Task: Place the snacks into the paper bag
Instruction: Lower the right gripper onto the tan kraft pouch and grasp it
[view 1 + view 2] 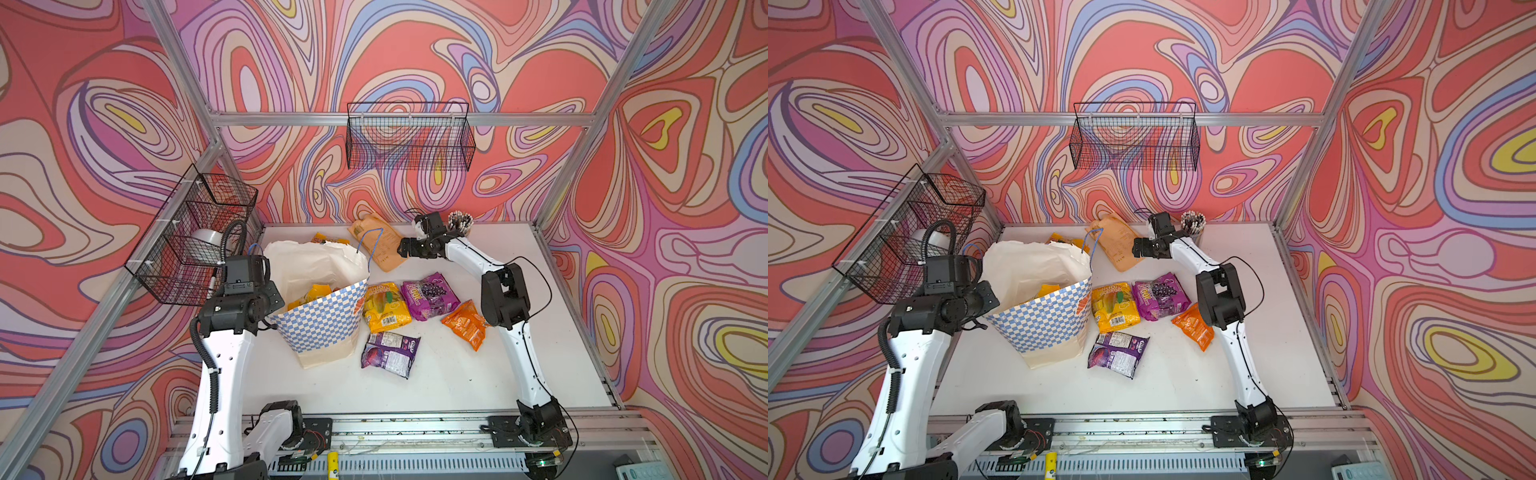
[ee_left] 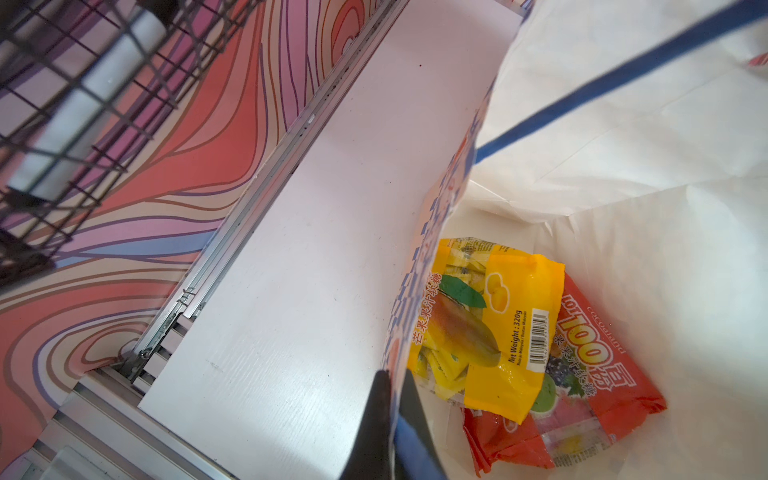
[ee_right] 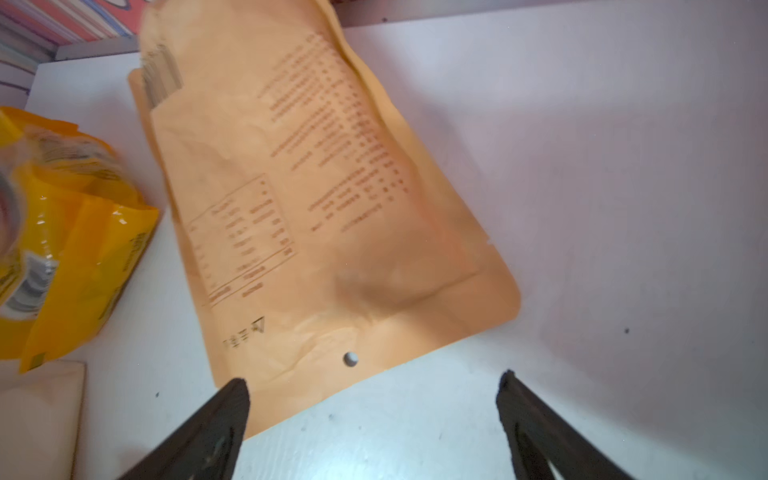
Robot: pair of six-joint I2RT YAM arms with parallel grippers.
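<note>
Paper bag [image 1: 320,320] standing open near the left edge of the counter [image 1: 457,386]; the left pincer [image 2: 395,376] is clamped on its checkered wall at the rim. Inside, a yellow mango packet [image 2: 490,332] lies over a red packet [image 2: 598,374]. The right pincer [image 3: 374,380], jaws wide apart and empty, hovers over the end of a tan kraft pouch [image 3: 316,187] lying flat by the back edge. A third yellow packet [image 3: 62,232] lies beside the pouch, behind the bag. Right of the bag lie a second mango packet [image 1: 385,307], a grape packet [image 1: 430,295], an orange packet [image 1: 467,324] and, nearer the front edge, a purple packet [image 1: 388,353]. A cup of thin sticks [image 1: 460,222] stands at the back edge behind the right arm.
</note>
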